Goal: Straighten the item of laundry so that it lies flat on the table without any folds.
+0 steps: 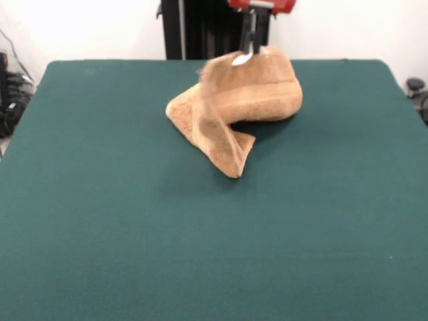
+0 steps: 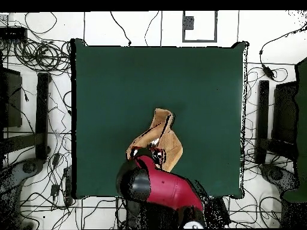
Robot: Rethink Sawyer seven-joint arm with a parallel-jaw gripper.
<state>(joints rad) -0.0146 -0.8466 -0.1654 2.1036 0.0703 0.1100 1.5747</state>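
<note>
Front view, lower part of frame: bare green table (image 1: 134, 254). Upper centre: the orange-tan towel (image 1: 234, 110) is crumpled and partly raised, one pointed corner trailing down toward centre frame and touching the felt, its shadow just beside it on the right. Top centre: the gripper (image 1: 249, 55) comes down from the red arm (image 1: 262, 5), its fingers pinching the towel's top edge. Overhead view: towel (image 2: 165, 135) sits lower centre on the table (image 2: 120, 90), with the gripper (image 2: 154, 144) over it.
</note>
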